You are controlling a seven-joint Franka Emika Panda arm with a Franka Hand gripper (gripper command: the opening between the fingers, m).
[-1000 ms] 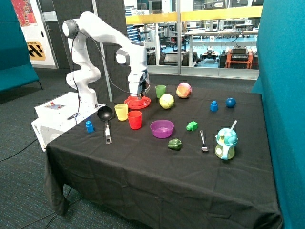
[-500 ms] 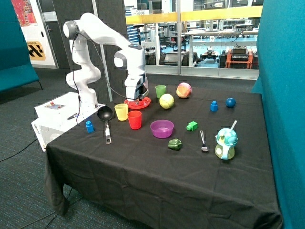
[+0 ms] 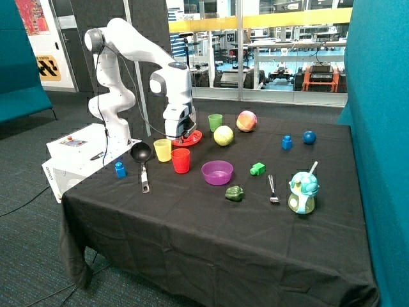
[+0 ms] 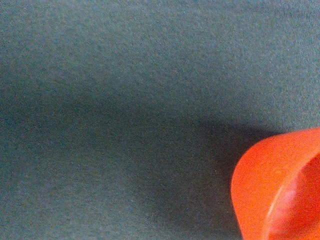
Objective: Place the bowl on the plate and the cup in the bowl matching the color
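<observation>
We record a surface [image 3: 211, 224] draped in black cloth. Directly on it: flat red plastic plate [image 3: 193, 135], yellow cup [image 3: 163, 150], red tumbler [image 3: 181, 160], green cup [image 3: 215, 122], purple bowl [image 3: 217, 172], black ladle [image 3: 142, 160], three balls [image 3: 223, 135], blue and green blocks [image 3: 257, 169], sippy cup [image 3: 303, 192].

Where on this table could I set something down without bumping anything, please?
The front strip, nearer the camera than the ladle, purple bowl and sippy cup, is bare. It is crowded around the gripper, yellow cup and red cup.
</observation>
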